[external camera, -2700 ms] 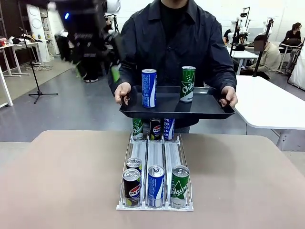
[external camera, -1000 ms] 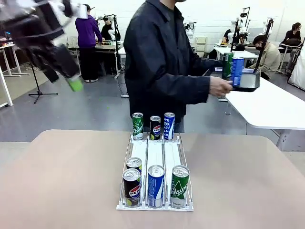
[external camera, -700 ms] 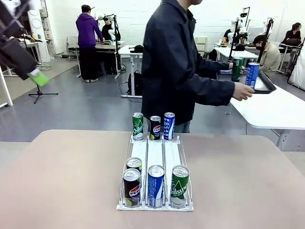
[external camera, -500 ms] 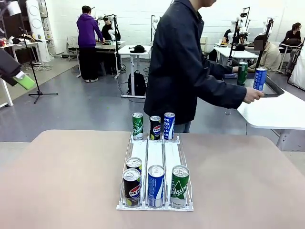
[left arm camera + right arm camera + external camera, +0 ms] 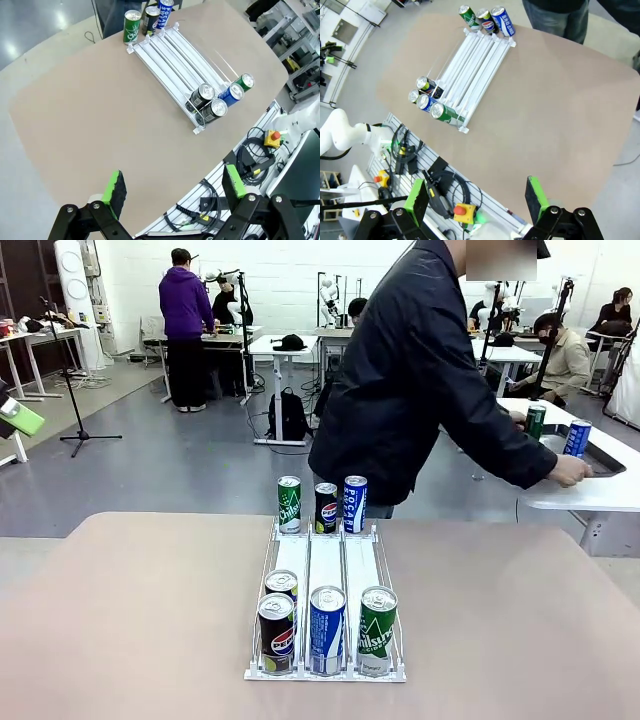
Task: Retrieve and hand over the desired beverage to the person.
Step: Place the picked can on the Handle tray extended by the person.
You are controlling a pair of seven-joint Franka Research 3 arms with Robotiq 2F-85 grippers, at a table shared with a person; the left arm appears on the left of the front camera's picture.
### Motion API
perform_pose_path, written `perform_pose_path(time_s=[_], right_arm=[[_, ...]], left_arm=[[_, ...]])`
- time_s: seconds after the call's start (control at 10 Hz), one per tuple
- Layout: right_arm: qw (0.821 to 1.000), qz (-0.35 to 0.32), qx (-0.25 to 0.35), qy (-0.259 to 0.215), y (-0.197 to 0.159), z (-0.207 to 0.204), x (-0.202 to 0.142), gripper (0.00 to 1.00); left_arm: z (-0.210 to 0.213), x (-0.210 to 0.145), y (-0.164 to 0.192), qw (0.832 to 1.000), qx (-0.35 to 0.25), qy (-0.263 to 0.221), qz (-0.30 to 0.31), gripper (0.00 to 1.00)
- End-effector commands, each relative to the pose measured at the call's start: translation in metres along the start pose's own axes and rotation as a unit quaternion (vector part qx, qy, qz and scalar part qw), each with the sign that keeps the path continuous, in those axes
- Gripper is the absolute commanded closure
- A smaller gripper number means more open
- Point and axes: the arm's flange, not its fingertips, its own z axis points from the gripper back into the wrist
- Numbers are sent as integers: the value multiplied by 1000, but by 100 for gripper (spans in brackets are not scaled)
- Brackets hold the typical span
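I'm seeing the person [image 5: 420, 380] in the dark jacket turned side-on beyond the far edge of the surface [image 5: 140, 620], leaning toward a white side table [image 5: 590, 495] off its far right corner. Their hand [image 5: 570, 472] is resting at the black tray [image 5: 600, 462] lying on that side table, with a blue can [image 5: 577, 438] and a green can [image 5: 536, 421] standing on it.

On my surface, the white can rack [image 5: 327, 590] is running from near edge to far edge along the middle. Three cans are standing at its far end [image 5: 321, 505] and four are crowding its near end [image 5: 322, 628].

My left gripper [image 5: 172, 190] is hanging high above the surface's left side, jaws released and holding nothing, well apart from the rack and the person. My right gripper [image 5: 477, 197] is hovering high over the right side, jaws likewise spread and empty, with the person's legs [image 5: 555, 17] standing at the far edge, far from the pads
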Motion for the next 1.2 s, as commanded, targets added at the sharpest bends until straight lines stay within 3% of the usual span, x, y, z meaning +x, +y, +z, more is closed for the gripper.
perform_pose_path(time_s=[0.0, 1.1], right_arm=[[1000, 7, 10, -3, -1, 1, 1, 0], [1000, 7, 10, -3, -1, 1, 1, 0]], left_arm=[[-2, 1, -1, 1000, 2, 4, -4, 0], [-2, 1, -1, 1000, 2, 4, -4, 0]])
